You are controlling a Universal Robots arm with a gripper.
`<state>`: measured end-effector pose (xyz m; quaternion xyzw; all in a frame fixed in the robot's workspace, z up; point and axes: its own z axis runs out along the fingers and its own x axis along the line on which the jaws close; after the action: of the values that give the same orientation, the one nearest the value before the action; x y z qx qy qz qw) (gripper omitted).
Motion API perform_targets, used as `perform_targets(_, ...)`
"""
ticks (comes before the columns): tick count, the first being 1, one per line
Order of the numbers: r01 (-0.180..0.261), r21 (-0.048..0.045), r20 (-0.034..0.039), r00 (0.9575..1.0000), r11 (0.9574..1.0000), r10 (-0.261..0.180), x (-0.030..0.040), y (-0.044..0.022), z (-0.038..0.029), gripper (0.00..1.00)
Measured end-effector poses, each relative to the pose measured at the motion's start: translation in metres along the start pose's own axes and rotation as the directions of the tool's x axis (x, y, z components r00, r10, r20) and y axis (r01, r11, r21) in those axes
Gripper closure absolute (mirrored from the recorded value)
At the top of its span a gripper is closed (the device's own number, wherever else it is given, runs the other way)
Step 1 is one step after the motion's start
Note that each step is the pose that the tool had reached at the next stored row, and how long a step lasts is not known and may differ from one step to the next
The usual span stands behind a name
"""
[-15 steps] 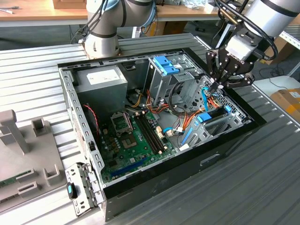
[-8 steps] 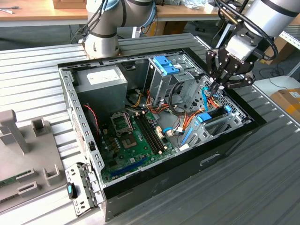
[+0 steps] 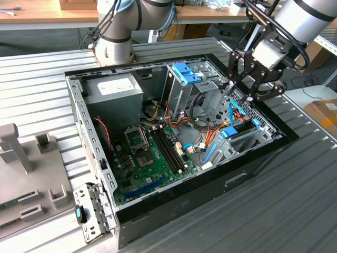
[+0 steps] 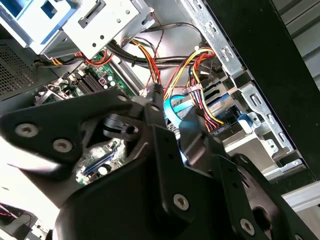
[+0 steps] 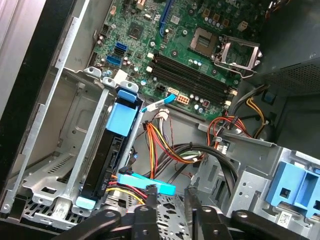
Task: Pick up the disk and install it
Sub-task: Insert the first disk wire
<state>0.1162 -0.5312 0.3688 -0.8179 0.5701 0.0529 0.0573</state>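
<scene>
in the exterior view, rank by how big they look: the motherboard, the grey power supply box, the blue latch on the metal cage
Largest to smallest in the exterior view:
1. motherboard
2. grey power supply box
3. blue latch

The power supply sits farther from the camera, so its true size may be understated.

Disk (image 5: 111, 152): dark slab with bright blue plastic frame at both ends, standing on edge in the metal drive cage (image 5: 55, 165) by the case's front wall. In exterior view, disk (image 3: 239, 132) seated in the bay.
</scene>
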Motion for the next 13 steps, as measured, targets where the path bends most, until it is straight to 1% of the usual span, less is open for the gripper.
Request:
perform_targets(2, 0.000, 0.0002, 0.0005, 1.0000, 1.0000, 0.000, 0.0000, 0.0000, 0.0000, 0.63)
perform_targets(3, 0.000, 0.0004, 0.0009, 1.0000, 1.0000, 0.000, 0.0000, 0.0000, 0.0000, 0.56)
perform_targets(5, 0.000, 0.0004, 0.0009, 1.0000, 1.0000, 0.000, -0.0003, 0.0003, 0.0000, 0.56)
perform_targets(8, 0.001, 0.0003, 0.0008, 1.0000, 1.0000, -0.001, -0.0076, -0.0018, -0.0018, 0.56)
perform_targets(10, 0.000, -0.0036, -0.0106, 0.9999, 1.0000, 0.000, -0.0109, -0.0029, -0.0045, 0.56)
perform_targets(12, 0.000, -0.0053, -0.0196, 0.9998, 1.0000, 0.000, -0.0142, -0.0037, -0.0063, 0.56)
perform_targets(13, 0.000, -0.0059, -0.0281, 0.9996, 1.0000, -0.001, -0.0176, -0.0041, -0.0074, 0.56)
